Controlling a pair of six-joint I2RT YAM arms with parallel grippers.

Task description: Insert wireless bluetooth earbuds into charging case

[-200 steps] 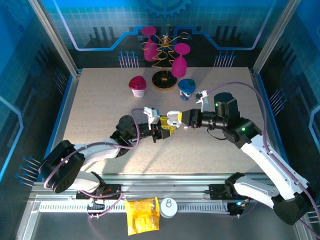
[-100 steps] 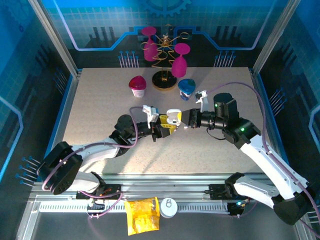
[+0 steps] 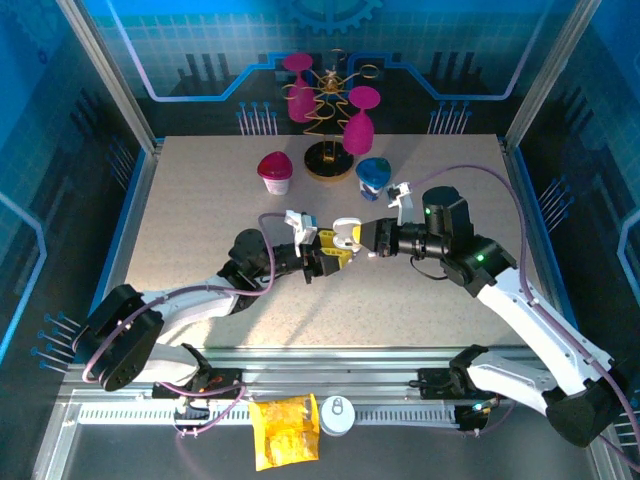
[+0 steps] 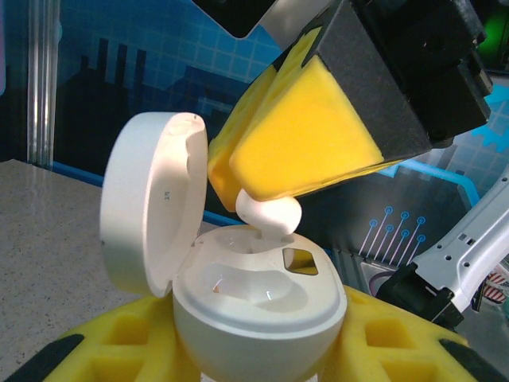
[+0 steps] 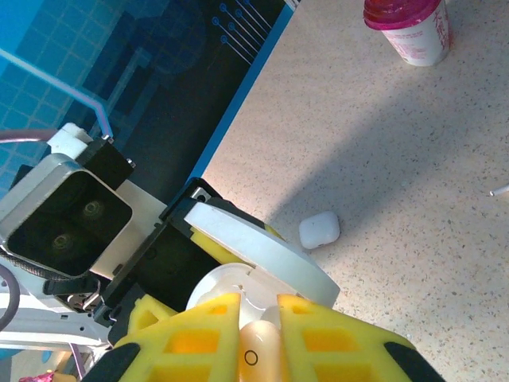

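We found the right gripper (image 3: pixel 368 243) pinching a white earbud (image 4: pixel 270 213) between its yellow foam pads (image 4: pixel 306 147). The pads were pressed almost together, and only the bud's rounded end showed beneath them. The left gripper (image 3: pixel 322 258) was clamped on the base of the open charging case (image 4: pixel 258 314), held above the table (image 5: pixel 398 159) with its hinged lid (image 4: pixel 151 211) swung back.

From the left wrist, the earbud hung right over the far well of the case, at the well's rim. We could not tell whether it was touching or just clear. Its long axis ran along the right fingers, leaning toward the lid and not square to the well.

From the right wrist, the earbud (image 5: pixel 258 354) sat between the pads with the lid (image 5: pixel 254 247) just beyond. We judged that the right arm needed only a short push along its own finger line, slightly straightened, while the left arm kept the case steady.

A small white rounded piece (image 5: pixel 320 229) lay on the table past the case. We could not tell what it was.
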